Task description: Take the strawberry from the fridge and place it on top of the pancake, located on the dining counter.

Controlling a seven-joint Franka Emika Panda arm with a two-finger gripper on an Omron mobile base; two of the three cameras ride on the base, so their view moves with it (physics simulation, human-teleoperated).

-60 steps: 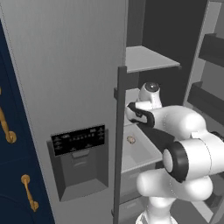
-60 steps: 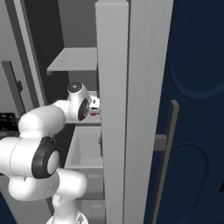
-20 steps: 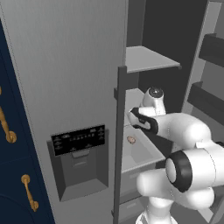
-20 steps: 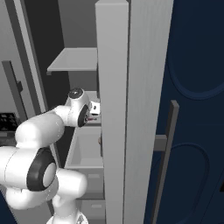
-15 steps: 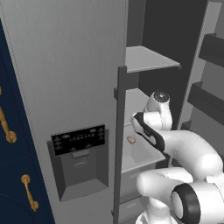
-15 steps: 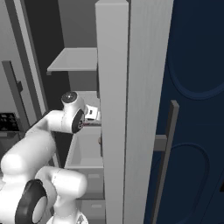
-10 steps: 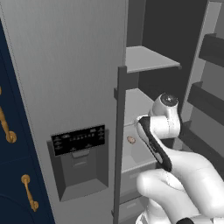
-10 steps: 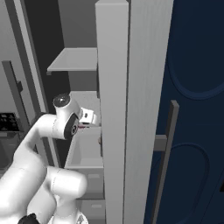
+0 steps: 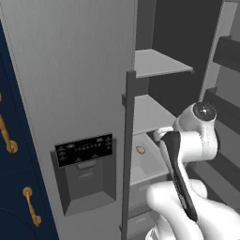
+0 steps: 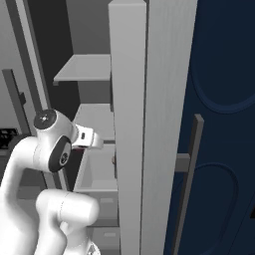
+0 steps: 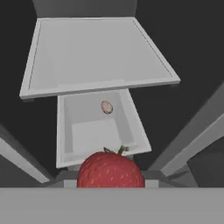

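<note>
- I am pinching the strawberry (image 11: 110,170) in my pincer (image 10: 93,140); in the hand view the red fruit is sitting right up against the camera with its small green stalk showing on top.
- I am holding the pincer in the open side of the fridge (image 9: 70,70), just beside the edge of its closed door and above the open drawer (image 11: 87,135).
- The strawberry is hanging in the air over the near rim of that drawer, touching neither it nor any shelf.
- A small tan oval lump (image 11: 106,107) is lying on the drawer's floor, towards its back, well apart from the strawberry.
- A flat grey shelf (image 11: 96,52) is jutting out just above the drawer, beyond my pincer.
</note>
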